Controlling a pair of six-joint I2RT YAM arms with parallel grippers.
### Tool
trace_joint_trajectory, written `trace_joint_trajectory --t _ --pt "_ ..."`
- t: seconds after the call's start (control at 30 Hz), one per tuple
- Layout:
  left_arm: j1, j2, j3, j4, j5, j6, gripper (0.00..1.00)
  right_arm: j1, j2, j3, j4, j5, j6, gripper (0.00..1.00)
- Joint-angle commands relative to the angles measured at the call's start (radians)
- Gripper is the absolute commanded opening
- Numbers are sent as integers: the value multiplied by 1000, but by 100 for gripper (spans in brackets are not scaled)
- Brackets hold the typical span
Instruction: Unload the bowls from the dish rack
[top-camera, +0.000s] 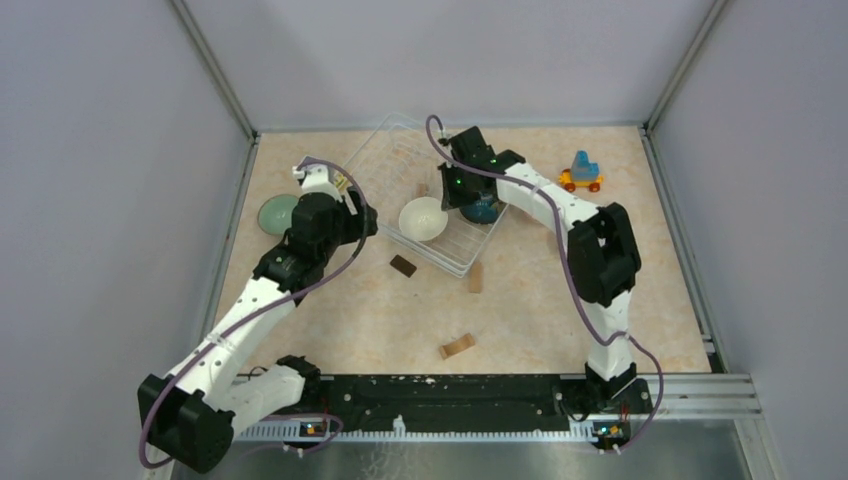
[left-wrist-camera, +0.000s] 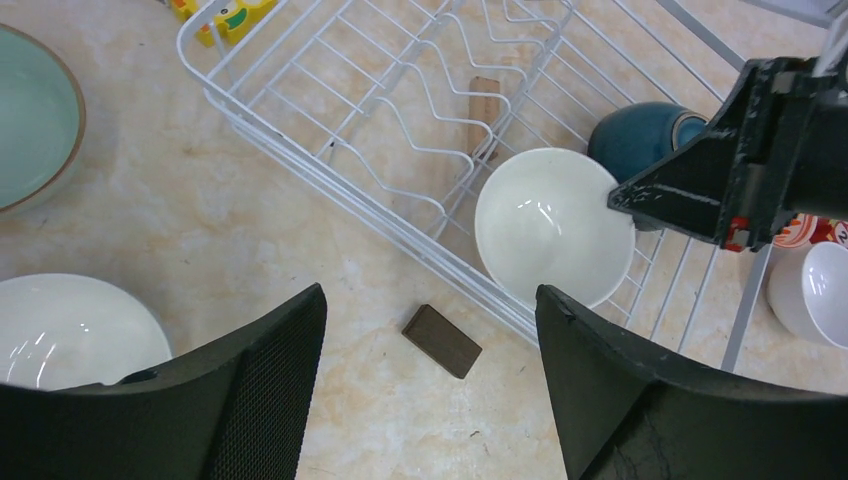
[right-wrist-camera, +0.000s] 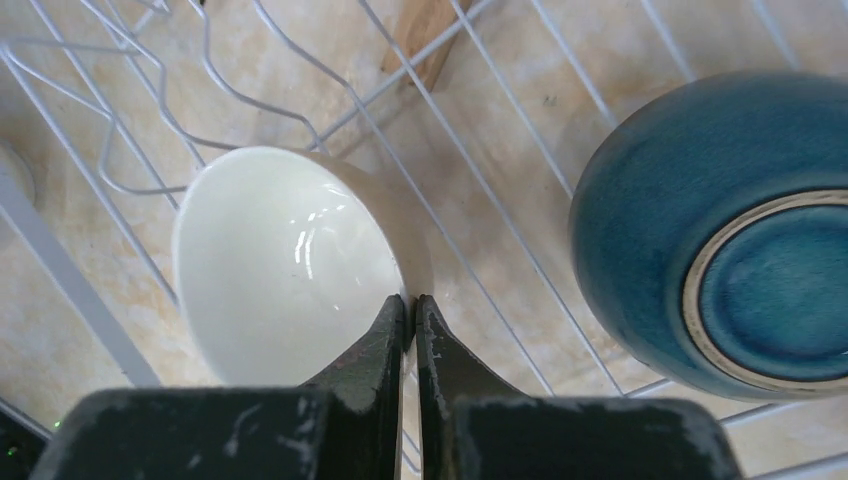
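Observation:
The white wire dish rack (top-camera: 380, 165) stands at the table's middle back. A white bowl (top-camera: 423, 218) sits in its near end, with a dark teal bowl (top-camera: 484, 209) upside down beside it. My right gripper (top-camera: 450, 196) is shut on the white bowl's (right-wrist-camera: 285, 265) right rim, and the teal bowl (right-wrist-camera: 725, 235) is just to its right. My left gripper (left-wrist-camera: 430, 330) is open and empty above the table just outside the rack (left-wrist-camera: 330, 150), over a dark block. A pale green bowl (top-camera: 277, 211) and a white bowl (left-wrist-camera: 70, 325) sit on the table to the left.
A dark wooden block (left-wrist-camera: 441, 340) lies on the table below my left fingers. Lighter blocks (top-camera: 475, 278) (top-camera: 457, 346) lie nearer the front. Another block (right-wrist-camera: 425, 35) lies under the rack. A toy train (top-camera: 581, 174) stands at the back right. A white bowl (left-wrist-camera: 815, 290) and a patterned bowl (left-wrist-camera: 812, 230) sit beyond the rack.

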Motion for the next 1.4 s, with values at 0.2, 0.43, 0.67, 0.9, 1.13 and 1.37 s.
trace_joint_trajectory --t 0.2,0.43,0.67,0.9,1.13,1.37 --pt "4 -6 6 52 -49 -15 82 -18 -173 178 -46 116 -13 0" --pt "4 12 -6 89 4 -3 83 -58 -359 47 11 158 -1 0" --pt "4 52 -1 125 151 29 82 -110 -457 -53 28 134 8 0" --pt "4 104 21 132 254 26 81 -116 -384 -72 76 42 33 0" --pt "4 84 16 120 226 43 82 -115 -249 -107 142 -81 81 0" --pt "4 79 13 113 228 63 82 -104 -239 -141 114 -9 16 20"
